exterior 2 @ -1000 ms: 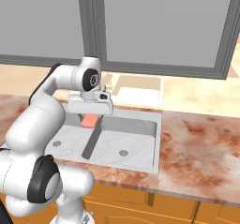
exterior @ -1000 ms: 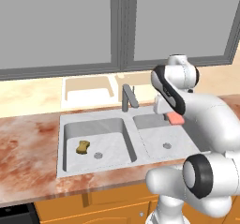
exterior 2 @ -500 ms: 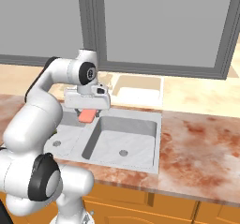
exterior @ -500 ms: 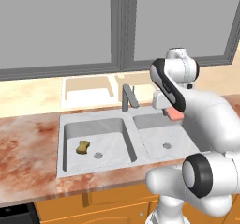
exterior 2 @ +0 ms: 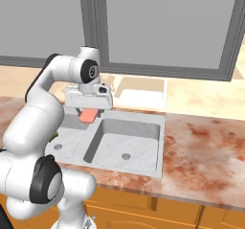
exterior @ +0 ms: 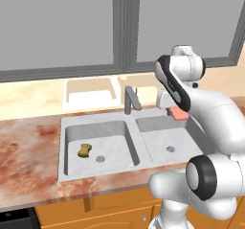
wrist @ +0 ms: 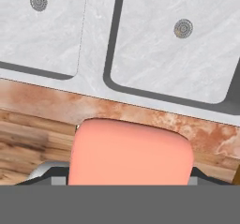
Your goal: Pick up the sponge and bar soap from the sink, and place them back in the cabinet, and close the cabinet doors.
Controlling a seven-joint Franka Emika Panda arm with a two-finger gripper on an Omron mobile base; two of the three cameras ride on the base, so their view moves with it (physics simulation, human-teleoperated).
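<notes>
My gripper (exterior: 175,110) is shut on the salmon-pink bar soap (exterior: 178,113), held above the sink's (exterior: 95,123) right basin, close to the faucet. From the right base the bar soap (exterior 2: 87,115) hangs below the gripper (exterior 2: 88,111) over the sink (exterior 2: 143,120). The hand view has the bar soap (wrist: 131,150) wide between my gripper's (wrist: 129,174) fingers, above the sink (wrist: 101,45) and the counter's front edge. The mustard sponge (exterior: 85,150) lies in the left basin near its drain. The cabinet and its doors are out of view.
A grey faucet (exterior: 130,100) stands behind the divider between the basins. A pale reflection of the sink shows in the shiny wall behind the reddish marble counter (exterior 2: 206,142). Orange drawer fronts (exterior 2: 143,206) run below. Grey panes rise behind the counter.
The gripper has lifted the bar soap a little higher above the right basin and turned slightly. The sponge has stayed in place.
</notes>
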